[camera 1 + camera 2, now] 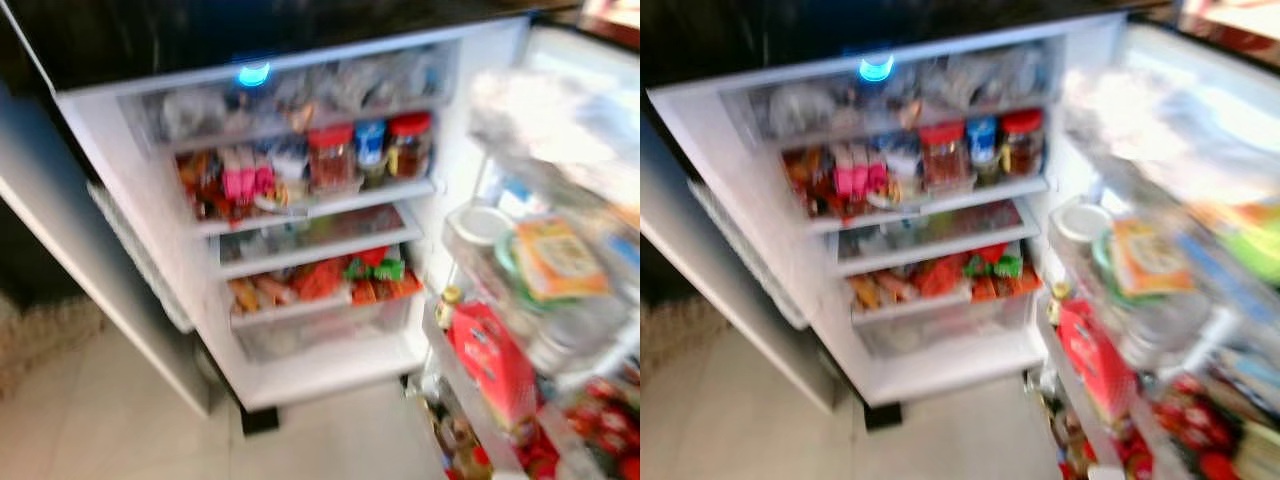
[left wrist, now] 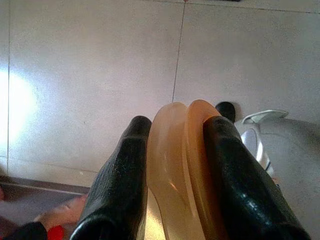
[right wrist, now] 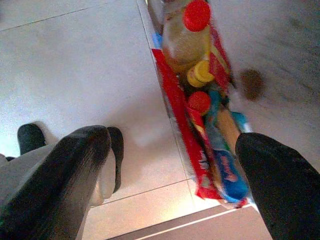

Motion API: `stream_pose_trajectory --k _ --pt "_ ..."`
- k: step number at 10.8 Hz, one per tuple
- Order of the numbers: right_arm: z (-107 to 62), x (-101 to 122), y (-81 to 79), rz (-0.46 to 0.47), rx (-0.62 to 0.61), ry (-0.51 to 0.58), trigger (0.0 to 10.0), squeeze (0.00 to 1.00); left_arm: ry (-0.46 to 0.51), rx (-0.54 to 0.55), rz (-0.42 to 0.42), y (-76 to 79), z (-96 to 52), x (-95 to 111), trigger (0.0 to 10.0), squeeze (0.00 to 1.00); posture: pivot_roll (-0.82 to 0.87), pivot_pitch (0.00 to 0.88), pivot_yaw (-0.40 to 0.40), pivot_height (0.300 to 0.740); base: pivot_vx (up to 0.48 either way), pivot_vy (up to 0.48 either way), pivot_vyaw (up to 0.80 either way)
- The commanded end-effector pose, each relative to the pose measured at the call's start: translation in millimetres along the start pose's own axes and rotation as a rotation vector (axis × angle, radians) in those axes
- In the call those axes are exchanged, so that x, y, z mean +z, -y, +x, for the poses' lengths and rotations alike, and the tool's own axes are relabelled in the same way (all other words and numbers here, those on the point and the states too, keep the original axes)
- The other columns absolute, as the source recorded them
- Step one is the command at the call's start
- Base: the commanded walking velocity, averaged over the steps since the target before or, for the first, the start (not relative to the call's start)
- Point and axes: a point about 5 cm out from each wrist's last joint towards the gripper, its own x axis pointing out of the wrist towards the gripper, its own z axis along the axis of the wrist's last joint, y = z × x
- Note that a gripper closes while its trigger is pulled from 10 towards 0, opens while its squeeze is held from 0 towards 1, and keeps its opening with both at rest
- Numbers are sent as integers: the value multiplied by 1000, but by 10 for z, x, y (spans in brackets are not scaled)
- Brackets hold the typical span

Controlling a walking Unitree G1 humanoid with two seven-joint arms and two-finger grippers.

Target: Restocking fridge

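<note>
The fridge (image 1: 300,200) stands open ahead, its white body tilted across the head views, which are blurred. A blue light (image 1: 253,74) glows at the top edge of the compartment. On the upper shelf (image 1: 320,205) three jars sit side by side toward the right edge: a red-lidded jar (image 1: 331,155), a blue-lidded jar (image 1: 370,145) and another red-lidded jar (image 1: 409,143). Pink packets (image 1: 247,180) stand near the shelf's left end. Below, a drawer (image 1: 320,290) holds orange, red and green packets. The open door (image 1: 540,260) swings out to the right, its racks crowded; a red carton (image 1: 492,360) stands in a lower rack and a yellow-green packet (image 1: 555,258) lies in the rack above it. Pale floor tiles (image 1: 110,410) spread below the fridge's bottom edge.

The left gripper (image 2: 177,150) hangs over the floor, its two black fingers (image 2: 122,180) clenched on a translucent orange plastic piece (image 2: 180,165) that fills the gap between them. What the piece is I cannot tell.

The right gripper (image 3: 175,150) is released, fingers spread wide apart with nothing between them. Beyond it a door rack holds a red-capped bottle (image 3: 187,37), a yellow cap (image 3: 200,74) and red and blue wrappers (image 3: 220,170), packed tightly in a row.
</note>
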Motion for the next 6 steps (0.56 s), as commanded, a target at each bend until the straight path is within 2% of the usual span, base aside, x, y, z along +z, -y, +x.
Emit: stream_pose_trajectory --k 1,3,4,5,6 --pt "5 20 -44 13 11 9 10000 0 40 9 -7 -50 -3 67 10000 0 -93 0 91 740 0 0 0" --pt "6 25 -43 -2 23 7 10000 0 127 -1 -40 -33 -9 136 10000 0 -83 0 85 740 0 0 0" --pt "6 24 -45 -5 26 7 10000 0 332 -67 -70 213 50 714 10000 0 -98 0 90 740 0 0 0" --pt "5 21 -48 -3 31 6 10000 0 537 -124 -35 453 -7 1357 10000 0 -109 0 92 740 0 0 0" --pt "5 20 -39 -10 35 3 10000 0 621 -172 -63 530 -65 1528 10000 0 -115 0 77 740 0 0 0"
